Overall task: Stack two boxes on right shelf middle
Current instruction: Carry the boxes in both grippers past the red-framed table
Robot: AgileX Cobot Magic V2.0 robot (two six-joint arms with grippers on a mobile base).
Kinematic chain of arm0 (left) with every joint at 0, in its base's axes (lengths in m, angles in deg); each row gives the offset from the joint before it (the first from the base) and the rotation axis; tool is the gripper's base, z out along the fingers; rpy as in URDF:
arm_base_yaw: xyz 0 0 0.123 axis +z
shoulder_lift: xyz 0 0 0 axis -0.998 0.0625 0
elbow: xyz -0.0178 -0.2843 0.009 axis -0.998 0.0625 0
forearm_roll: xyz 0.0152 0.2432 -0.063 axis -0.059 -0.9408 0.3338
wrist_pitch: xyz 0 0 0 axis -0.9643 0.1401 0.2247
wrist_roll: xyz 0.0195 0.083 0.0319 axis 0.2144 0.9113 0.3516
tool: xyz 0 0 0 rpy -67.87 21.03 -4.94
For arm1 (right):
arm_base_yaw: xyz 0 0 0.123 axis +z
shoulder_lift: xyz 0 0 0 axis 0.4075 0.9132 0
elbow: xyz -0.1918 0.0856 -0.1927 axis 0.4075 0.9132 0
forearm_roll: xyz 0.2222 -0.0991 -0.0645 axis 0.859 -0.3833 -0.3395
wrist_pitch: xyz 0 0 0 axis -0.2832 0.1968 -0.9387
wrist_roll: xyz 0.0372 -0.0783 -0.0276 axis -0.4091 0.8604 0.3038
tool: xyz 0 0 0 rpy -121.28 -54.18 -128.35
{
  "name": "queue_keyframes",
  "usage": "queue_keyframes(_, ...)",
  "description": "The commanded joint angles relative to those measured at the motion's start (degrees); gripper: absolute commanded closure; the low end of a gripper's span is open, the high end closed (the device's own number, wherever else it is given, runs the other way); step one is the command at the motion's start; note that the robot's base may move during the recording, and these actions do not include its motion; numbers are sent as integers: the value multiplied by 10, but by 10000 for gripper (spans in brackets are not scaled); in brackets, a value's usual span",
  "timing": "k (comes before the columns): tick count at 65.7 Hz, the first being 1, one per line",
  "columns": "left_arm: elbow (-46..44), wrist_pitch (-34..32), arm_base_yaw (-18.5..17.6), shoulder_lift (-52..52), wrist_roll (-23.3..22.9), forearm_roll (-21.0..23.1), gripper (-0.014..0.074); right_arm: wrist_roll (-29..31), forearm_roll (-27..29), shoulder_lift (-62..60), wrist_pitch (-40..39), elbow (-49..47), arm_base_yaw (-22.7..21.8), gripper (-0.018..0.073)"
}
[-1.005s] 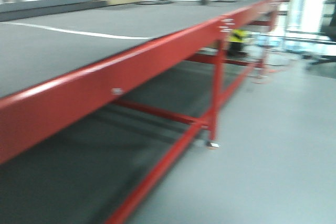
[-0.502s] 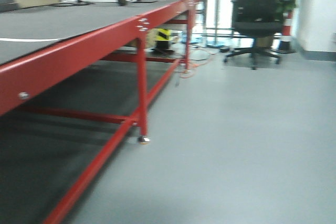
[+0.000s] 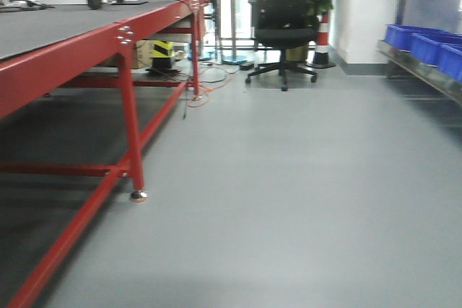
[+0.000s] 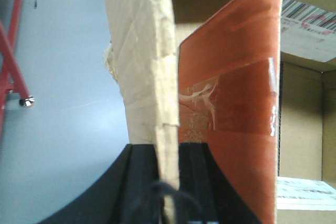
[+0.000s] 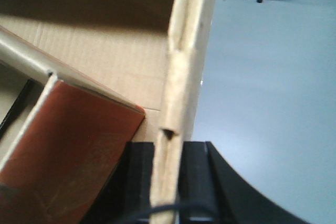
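**Brown carton hung by two opposite walls over bare floor, steel shelf at the far right.**

The left pincer (image 4: 167, 153) is clenched on one upright wall of the carton (image 4: 142, 51). The right pincer (image 5: 167, 150) is clenched the same way on the wall across from it, so the carton hangs between the arms above the floor (image 3: 303, 178). The corrugated edges look frayed and creased, so I judge it light but floppy. The walls will likely bow or tear if the arms spread or twist, and a deep bite near the rim, kept level, seems safest. A glossy red-brown panel (image 4: 231, 87) lies inside; I cannot tell what it is. The red-framed desk (image 3: 65, 59) runs along the left and an office chair (image 3: 283, 19) stands far ahead. Blue bins (image 3: 426, 45) already fill the visible tier of the shelf (image 3: 419, 71), which may crowd the placing.
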Motion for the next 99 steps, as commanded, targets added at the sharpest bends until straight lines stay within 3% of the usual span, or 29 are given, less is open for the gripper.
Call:
queue_keyframes(1, -9, -18, 2, -12, 3, -12, 708, 6, -32, -7, -32, -6, -5, 713)
queue_keyframes(99, -9, -18, 2, -12, 3, -12, 708, 6, -32, -7, -32, -6, -5, 713)
